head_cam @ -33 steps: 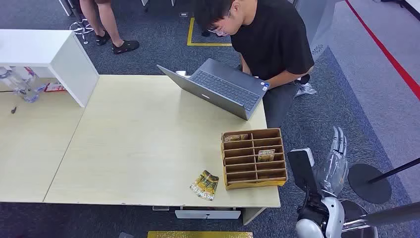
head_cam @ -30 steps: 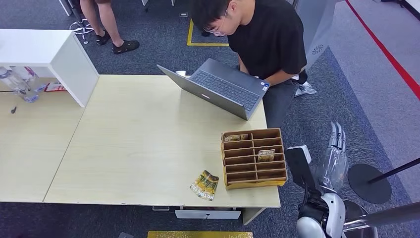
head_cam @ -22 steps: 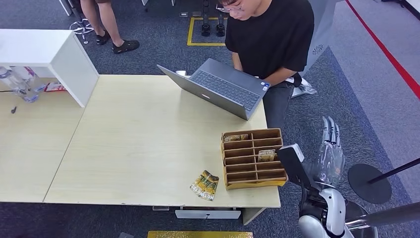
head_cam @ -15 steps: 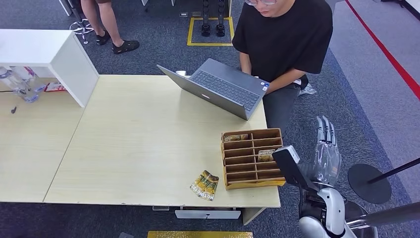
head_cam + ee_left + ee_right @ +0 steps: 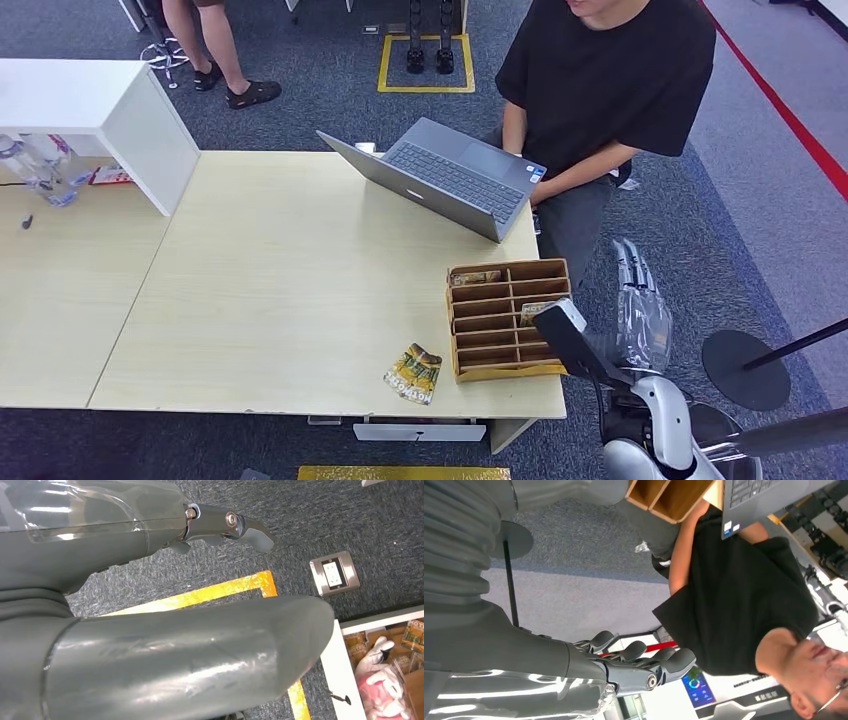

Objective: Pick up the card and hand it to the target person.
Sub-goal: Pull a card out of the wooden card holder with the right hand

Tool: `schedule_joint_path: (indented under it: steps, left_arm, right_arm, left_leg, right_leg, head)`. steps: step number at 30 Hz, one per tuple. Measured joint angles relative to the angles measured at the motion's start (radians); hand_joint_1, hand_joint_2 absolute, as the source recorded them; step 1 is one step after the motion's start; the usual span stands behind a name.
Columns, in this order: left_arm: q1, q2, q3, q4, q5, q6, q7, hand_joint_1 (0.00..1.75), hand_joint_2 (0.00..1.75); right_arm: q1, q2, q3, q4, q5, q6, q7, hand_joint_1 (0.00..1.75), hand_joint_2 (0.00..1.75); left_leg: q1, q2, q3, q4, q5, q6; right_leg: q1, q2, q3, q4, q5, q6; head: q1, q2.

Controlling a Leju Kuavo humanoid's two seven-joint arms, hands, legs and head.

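The pale wooden desk (image 5: 280, 290) takes up most of the head view. At its 1 o'clock edge sits a person in a black T-shirt (image 5: 610, 80), resting a forearm near the open grey laptop (image 5: 440, 180) on the far side of the desk. A second person's legs (image 5: 215, 50) show at 11 o'clock on the carpet, beyond a white box-shaped unit (image 5: 100, 110) at the desk's left end.

At about 4 o'clock on the desk sits a brown cardboard divider box (image 5: 508, 320) with many narrow compartments; small yellow printed cards lie in two of them. The card (image 5: 413, 373), yellow and black, lies flat on the desk just beside the box at its 8 o'clock corner, near the desk's front edge and apart from either hand.

The right hand (image 5: 640, 305) is raised off the desk's right edge at 4 o'clock, fingers straight and close together, holding nothing; its wrist view shows the fingers (image 5: 644, 660) loosely extended toward the person. The left hand (image 5: 150, 530) hangs over grey carpet with yellow floor tape (image 5: 200, 592), fingers extended and empty.
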Motion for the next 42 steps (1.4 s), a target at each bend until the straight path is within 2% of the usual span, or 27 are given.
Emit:
schedule_joint_path:
  steps: [10, 16, 19, 21, 42]
  left_arm:
    - [0.0, 0.0, 0.0, 0.0, -0.003, -0.002, 0.0, 0.0, 0.0]
    - [0.0, 0.0, 0.0, 0.0, -0.007, -0.002, -0.001, 0.0, 0.0]
    - [-0.001, 0.0, 0.0, 0.0, -0.011, -0.002, 0.0, 0.0, 0.0]
    - [-0.001, 0.0, -0.001, 0.0, -0.014, -0.003, 0.002, 0.0, 0.0]
    - [-0.01, 0.0, -0.002, 0.0, -0.034, -0.015, 0.017, 0.0, 0.0]
  right_arm:
    - [-0.01, -0.019, 0.022, 0.002, -0.001, 0.018, 0.006, 0.32, 1.75]
    - [-0.022, -0.029, 0.035, 0.003, 0.017, 0.05, 0.013, 0.47, 1.75]
    - [-0.028, -0.033, 0.041, 0.005, 0.033, 0.073, 0.018, 0.63, 1.75]
    - [-0.032, -0.036, 0.046, 0.006, 0.043, 0.092, 0.02, 0.68, 1.75]
    - [-0.078, -0.042, 0.097, 0.039, 0.1, 0.202, 0.022, 0.67, 1.75]
  left_leg:
    - [0.0, 0.0, 0.0, 0.0, 0.0, 0.0]
    - [0.0, 0.0, 0.0, 0.0, 0.0, 0.0]
    - [0.0, 0.0, 0.0, 0.0, 0.0, 0.0]
    - [0.0, 0.0, 0.0, 0.0, 0.0, 0.0]
    - [0.0, 0.0, 0.0, 0.0, 0.0, 0.0]
  right_leg:
    - [0.0, 0.0, 0.0, 0.0, 0.0, 0.0]
    - [0.0, 0.0, 0.0, 0.0, 0.0, 0.0]
    - [0.0, 0.0, 0.0, 0.0, 0.0, 0.0]
    - [0.0, 0.0, 0.0, 0.0, 0.0, 0.0]
    - [0.0, 0.0, 0.0, 0.0, 0.0, 0.0]
  head:
    - [0.0, 0.0]
    - [0.0, 0.0]
    - [0.0, 0.0]
    - [0.0, 0.0]
    - [0.0, 0.0]
